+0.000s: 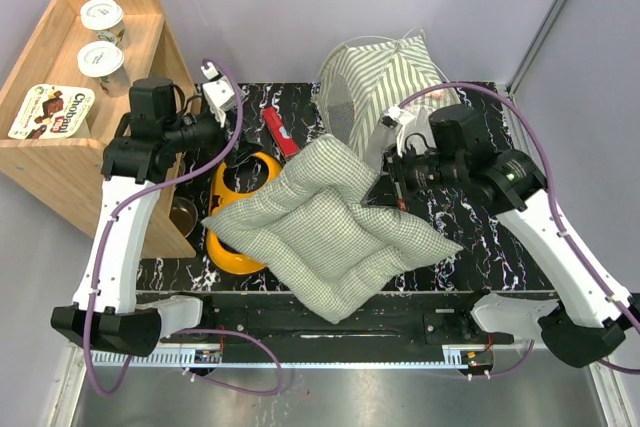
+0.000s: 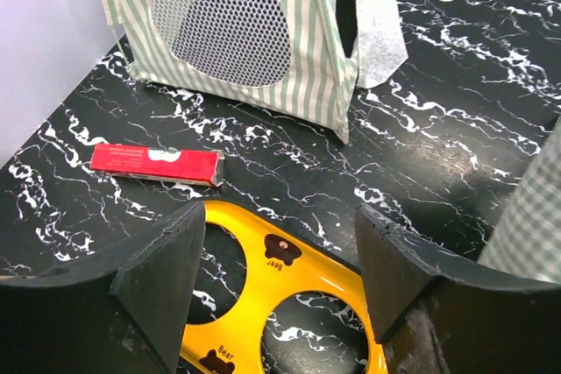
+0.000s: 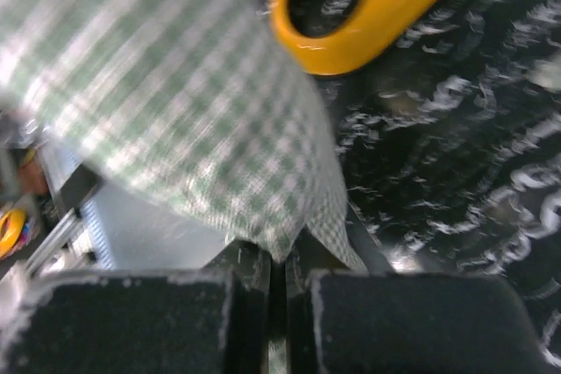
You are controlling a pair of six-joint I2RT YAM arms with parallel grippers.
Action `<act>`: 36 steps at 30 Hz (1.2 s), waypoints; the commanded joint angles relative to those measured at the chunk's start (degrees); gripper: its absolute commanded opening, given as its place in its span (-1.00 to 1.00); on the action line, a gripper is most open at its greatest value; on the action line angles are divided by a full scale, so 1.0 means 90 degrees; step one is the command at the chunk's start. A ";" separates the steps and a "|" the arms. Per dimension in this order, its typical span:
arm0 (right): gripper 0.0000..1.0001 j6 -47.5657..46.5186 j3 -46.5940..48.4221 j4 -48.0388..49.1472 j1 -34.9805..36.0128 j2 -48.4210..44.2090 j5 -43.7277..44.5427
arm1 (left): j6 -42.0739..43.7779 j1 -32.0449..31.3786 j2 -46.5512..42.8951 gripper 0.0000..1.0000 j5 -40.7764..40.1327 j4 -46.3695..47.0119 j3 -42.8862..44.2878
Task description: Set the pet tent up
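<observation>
The green-and-white striped pet tent (image 1: 385, 77) stands at the back middle of the table. The left wrist view shows it (image 2: 307, 50) with its round mesh window (image 2: 219, 19) and a white lace curtain (image 2: 377, 15). The small-checked cushion (image 1: 330, 227) lies tilted across the table's middle. My right gripper (image 1: 393, 185) is shut on the cushion's back-right edge. The right wrist view shows the fabric (image 3: 175, 85) pinched between the closed jaws of the gripper (image 3: 296, 304). My left gripper (image 1: 225, 127) is open and empty above a yellow bowl stand (image 2: 289, 286), short of the tent.
A red flat bar (image 2: 158, 164) lies on the black marble table (image 2: 456, 129) left of the tent. The yellow bowl stand (image 1: 235, 197) is partly under the cushion. A wooden shelf (image 1: 60, 157) with cups and a box stands at the left, a metal bowl (image 1: 183, 215) beside it.
</observation>
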 commanded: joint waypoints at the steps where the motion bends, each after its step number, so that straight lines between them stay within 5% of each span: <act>1: -1.00 -0.0110 -0.0458 -0.0722 -0.0109 0.0858 0.2908 | 0.0135 0.0031 -0.0070 0.46 -0.0321 0.0406 -0.0238; 6: -1.00 -0.0286 -0.1172 -0.0345 -0.0100 0.2197 0.4446 | 0.0428 0.0012 0.0124 0.44 -0.0263 0.0328 -0.0784; 12: -1.00 -0.0091 -0.1348 0.0856 0.0154 0.2277 0.5793 | 0.0721 -0.0193 0.0320 0.41 0.0000 0.0221 -0.1623; 19: -1.00 0.0036 -0.1261 0.1219 0.0535 0.2199 0.6136 | 0.1326 -0.0690 0.0535 0.34 -0.0174 -0.0110 -0.2513; 23: -1.00 0.0065 -0.1368 0.1531 0.0545 0.2218 0.5474 | 0.3158 -0.1870 0.0234 0.36 -0.0641 -0.0454 -0.3468; 27: -1.00 -0.0003 -0.1437 0.1805 0.0545 0.2394 0.5229 | 0.4040 -0.2458 0.0154 0.96 -0.1598 0.0569 -0.3968; 36: -1.00 -0.0227 -0.1631 0.2146 0.0516 0.2443 0.4672 | 0.5896 -0.2498 0.0320 0.98 -0.2910 0.3469 -0.5227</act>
